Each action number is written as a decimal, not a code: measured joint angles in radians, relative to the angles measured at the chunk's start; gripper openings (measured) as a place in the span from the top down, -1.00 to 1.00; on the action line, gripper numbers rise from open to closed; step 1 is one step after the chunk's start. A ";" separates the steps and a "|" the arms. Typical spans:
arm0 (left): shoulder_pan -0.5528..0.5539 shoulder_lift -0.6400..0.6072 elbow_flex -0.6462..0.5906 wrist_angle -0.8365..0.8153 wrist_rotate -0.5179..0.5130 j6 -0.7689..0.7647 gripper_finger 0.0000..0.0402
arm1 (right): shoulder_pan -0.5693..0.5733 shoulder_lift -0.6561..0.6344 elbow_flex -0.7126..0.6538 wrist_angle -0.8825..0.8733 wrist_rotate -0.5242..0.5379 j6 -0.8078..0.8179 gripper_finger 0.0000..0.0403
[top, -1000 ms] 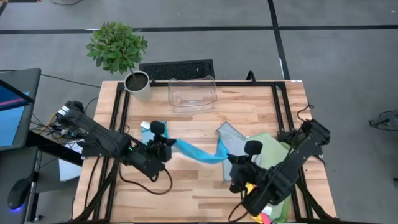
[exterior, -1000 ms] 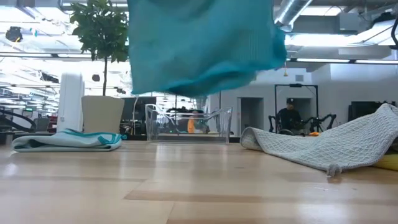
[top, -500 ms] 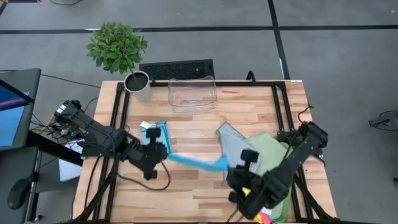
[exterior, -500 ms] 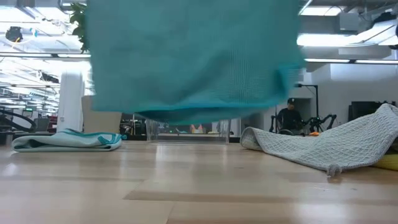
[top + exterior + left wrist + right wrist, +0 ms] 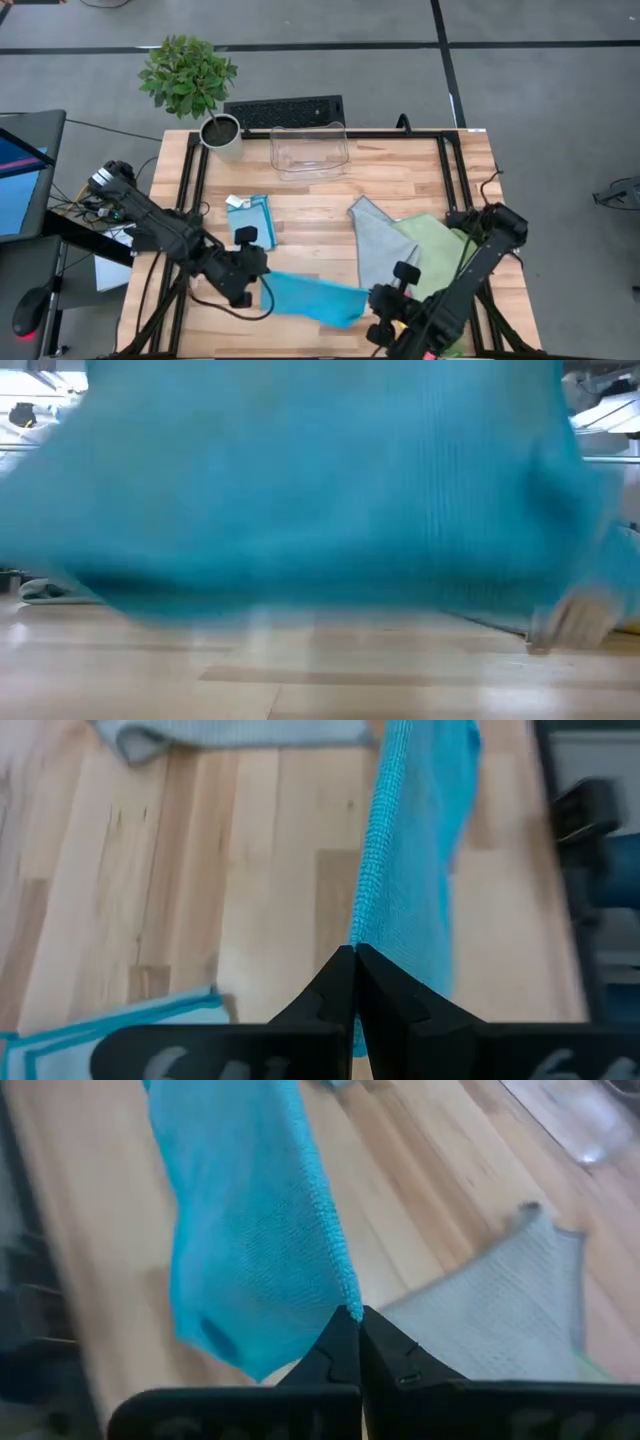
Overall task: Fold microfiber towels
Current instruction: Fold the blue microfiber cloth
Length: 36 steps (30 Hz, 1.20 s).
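A blue microfiber towel [image 5: 312, 298] is stretched between my two grippers near the table's near edge; it fills the low view [image 5: 320, 490]. My left gripper [image 5: 252, 270] is shut on its left end and my right gripper [image 5: 384, 300] on its right end. A folded teal towel [image 5: 250, 216] lies flat on the table left of centre. A grey towel [image 5: 374, 240] and a pale green towel [image 5: 430, 242] lie spread on the right, overlapping. My left gripper pinches the blue towel's upper edge [image 5: 368, 925] at its left end between both shut fingers, slanting down from the table's left. The edge runs straight away from the fingertips toward the other arm, drawn taut. The cloth hangs below it. My right gripper pinches the same upper edge [image 5: 340, 1295] at the towel's right end between its shut fingers, slanting down from the table's right. The cloth hangs below the edge as a sheet; I cannot tell whether its lower edge reaches the table.
A clear plastic bin [image 5: 309, 150] stands at the far middle of the table. A potted plant [image 5: 218, 132] sits at the far left corner, with a keyboard [image 5: 284, 111] behind the bin. Bare wood shows between the folded towel and the grey one.
Both grippers have gone down and toward the table's near edge, rolling their wrists. The blue towel, earlier a twisted strip slung between them over the table's middle, now hangs spread out as a wide sheet, lower and nearer the front edge.
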 joint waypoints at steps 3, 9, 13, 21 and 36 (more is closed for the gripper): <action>0.063 0.000 -0.093 0.053 0.028 0.019 1.00 | -0.051 0.000 -0.075 -0.002 -0.034 -0.003 0.95; 0.220 0.000 -0.251 0.183 0.064 0.156 1.00 | -0.160 0.000 -0.207 0.018 -0.053 -0.086 0.95; 0.332 0.000 -0.312 0.271 0.073 0.259 1.00 | -0.241 0.000 -0.273 0.032 -0.061 -0.172 0.92; 0.461 0.000 -0.341 0.324 0.074 0.346 0.99 | -0.331 0.000 -0.361 0.062 -0.053 -0.247 0.84; 0.507 -0.022 -0.344 0.363 0.119 0.369 0.14 | -0.306 -0.049 -0.394 0.098 -0.011 -0.246 0.03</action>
